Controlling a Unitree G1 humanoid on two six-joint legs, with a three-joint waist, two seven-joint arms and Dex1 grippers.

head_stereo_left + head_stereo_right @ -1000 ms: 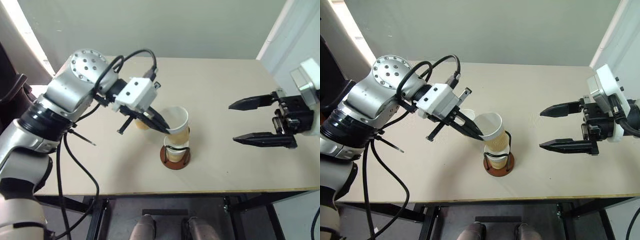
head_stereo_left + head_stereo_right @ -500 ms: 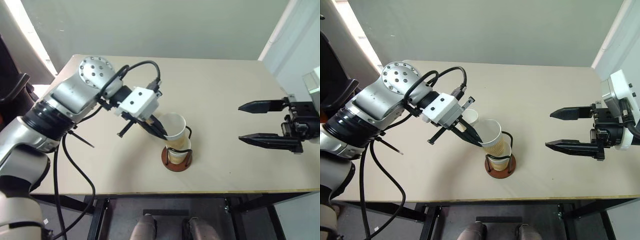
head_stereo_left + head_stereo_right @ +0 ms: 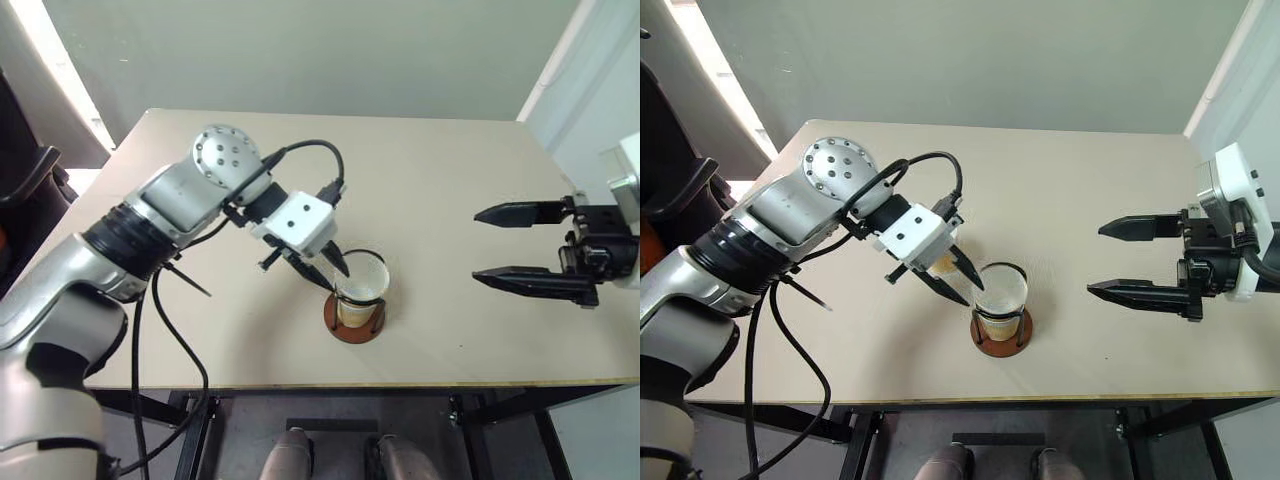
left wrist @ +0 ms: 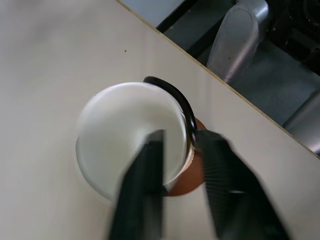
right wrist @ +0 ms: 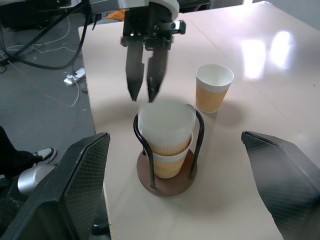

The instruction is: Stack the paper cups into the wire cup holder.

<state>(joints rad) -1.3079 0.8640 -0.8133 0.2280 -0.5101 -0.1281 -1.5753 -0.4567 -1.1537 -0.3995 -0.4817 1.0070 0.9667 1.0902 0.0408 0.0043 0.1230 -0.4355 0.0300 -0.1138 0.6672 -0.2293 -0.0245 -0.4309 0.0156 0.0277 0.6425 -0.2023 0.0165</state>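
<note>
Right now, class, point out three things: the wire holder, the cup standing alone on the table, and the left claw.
wire holder (image 5: 167,181): right wrist view, on the brown disc base.
lone cup (image 5: 214,93): right wrist view, on its tan outer wall.
left claw (image 3: 961,282): right eye view, midway between its two black fingertips.

Left arm (image 3: 790,215): silver-grey metal shell, round joint cap dotted with small screw holes, black ribbed band at the forearm. Black cables (image 3: 930,165) loop from the arm to a white boxy wrist module (image 3: 920,235) just behind the fingers. Left gripper (image 3: 962,280): two slim black tapered fingers. Right gripper (image 3: 1130,258): two long black pointed fingers, black mount behind them, white housing (image 3: 1230,215) beyond that.
</note>
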